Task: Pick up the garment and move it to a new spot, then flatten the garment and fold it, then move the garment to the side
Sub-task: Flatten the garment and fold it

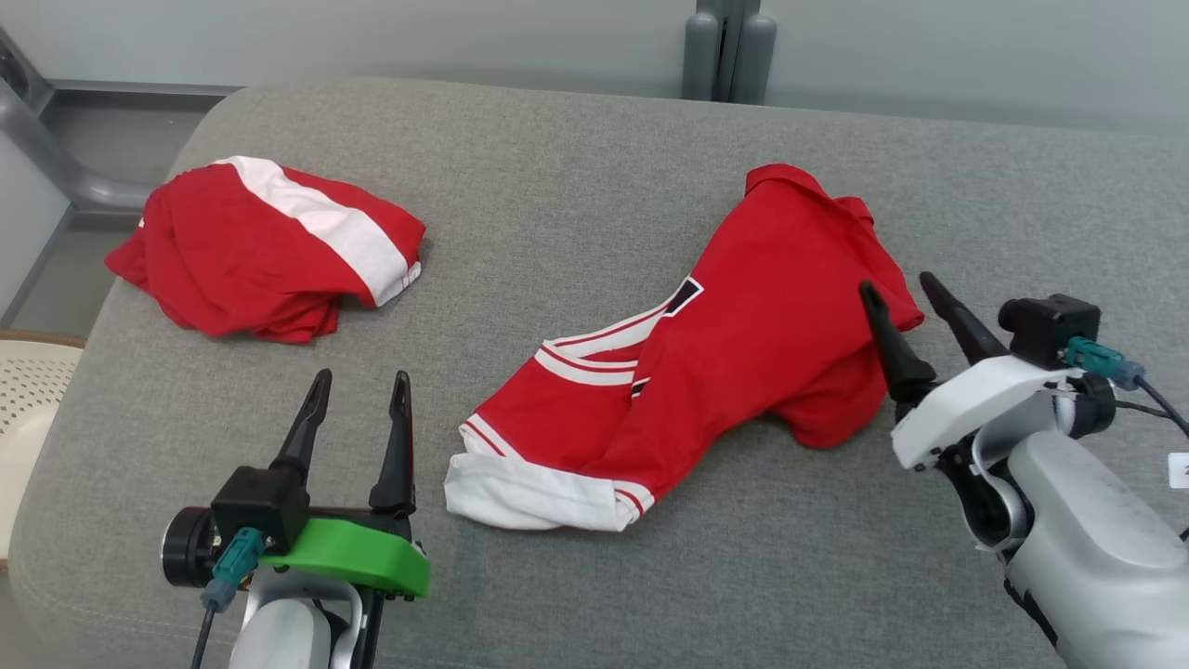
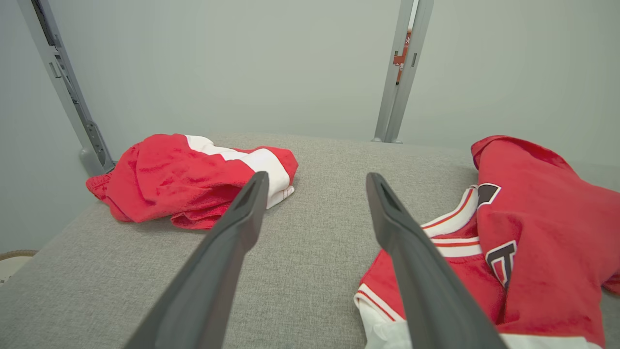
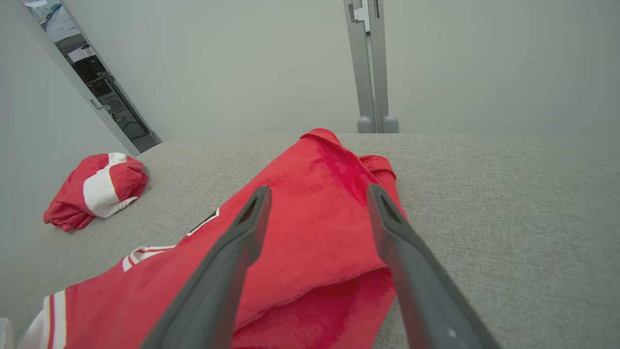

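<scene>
Upholstery, grey and woven, covers the broad padded surface (image 1: 576, 186) that carries everything. The garment (image 1: 743, 344), a red jersey with white bands and a dark letter patch, lies crumpled right of the middle. It runs on a slant from a raised red end at the far right down to a white-edged end at the near centre. It is neither flat nor folded: the cloth bunches into a hump on the right and creases run along its length.

The right end effector (image 1: 898, 283) is at the garment's right edge with its 2 dark fingers spread apart and nothing between them. From the right wrist view, the right end effector (image 3: 318, 189) points along the red cloth (image 3: 310, 232), which lies below the open fingers. I cannot tell whether a fingertip touches the fabric.

The left end effector (image 1: 362, 379) sits at the near left, fingers also apart and empty, above bare upholstery just left of the garment's white end. Its own camera shows the left end effector (image 2: 317, 178) aimed between the 2 heaps, with the garment (image 2: 542, 232) to its right.

A second red-and-white garment (image 1: 269, 246) rests bundled at the far left, well apart from the first. A cream perforated basket (image 1: 28, 381) pokes in at the left edge beyond the surface, and grey posts (image 1: 729, 46) stand against the far wall.
</scene>
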Robot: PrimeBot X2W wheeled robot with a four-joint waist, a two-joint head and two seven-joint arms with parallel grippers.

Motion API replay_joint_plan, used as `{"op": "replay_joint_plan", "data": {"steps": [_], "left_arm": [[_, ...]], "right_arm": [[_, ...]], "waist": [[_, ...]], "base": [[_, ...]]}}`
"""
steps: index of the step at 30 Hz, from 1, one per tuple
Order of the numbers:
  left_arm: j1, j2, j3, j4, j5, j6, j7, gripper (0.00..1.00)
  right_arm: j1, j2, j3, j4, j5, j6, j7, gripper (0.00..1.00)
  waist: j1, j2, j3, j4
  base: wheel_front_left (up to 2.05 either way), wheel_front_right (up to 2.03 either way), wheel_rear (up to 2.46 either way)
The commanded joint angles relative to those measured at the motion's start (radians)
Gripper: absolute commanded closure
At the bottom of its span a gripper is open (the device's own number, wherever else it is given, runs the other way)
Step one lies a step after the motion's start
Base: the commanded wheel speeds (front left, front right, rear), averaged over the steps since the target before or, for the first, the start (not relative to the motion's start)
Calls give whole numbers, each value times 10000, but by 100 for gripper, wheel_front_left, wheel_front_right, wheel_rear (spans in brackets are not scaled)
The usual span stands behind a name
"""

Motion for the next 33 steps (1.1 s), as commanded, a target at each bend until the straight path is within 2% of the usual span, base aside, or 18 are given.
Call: {"op": "replay_joint_plan", "data": {"steps": [1, 11, 17, 18, 19, 20, 27, 33], "left_arm": [[-32, 13, -11, -36, 25, -31, -9, 0], [-366, 13, -257, -94, -102, 86, -9, 0], [-507, 13, -411, -80, -189, 142, -9, 0], [-524, 13, -434, -78, -201, 154, -9, 0], [-549, 13, -458, -80, -220, 164, -9, 0], [-564, 13, -472, -81, -232, 178, -9, 0], [-557, 13, -441, -31, -175, 256, -8, 0], [-326, 15, -316, 38, -207, 279, -8, 0]], "right_arm": [[98, -79, -239, 149, -73, 1, -31, 0], [-425, -11, -1255, 1329, 76, 1, -32, 0], [-650, 340, -1004, 2200, 625, 1, 52, 2], [-648, 408, -930, 2293, 770, 1, 128, 17], [-664, 464, -850, 2330, 937, 1, 139, 55], [-688, 462, -807, 2306, 1030, 1, 114, 98], [-746, 193, -663, 2187, 1409, 1, -24, 100], [38, -144, -1408, 873, 567, 1, -28, 100]], "waist": [[0, -1, 162, 32], [0, -1, 758, 261], [0, -1, 947, 427], [0, -1, 962, 448], [0, -1, 983, 472], [0, -1, 999, 488], [0, -1, 957, 426], [0, -1, 585, 100]], "base": [[0, 0, 0], [0, 0, 0], [0, 0, 0], [0, 0, 0], [0, 0, 0], [0, 0, 0], [0, 0, 0], [0, 0, 0]]}}
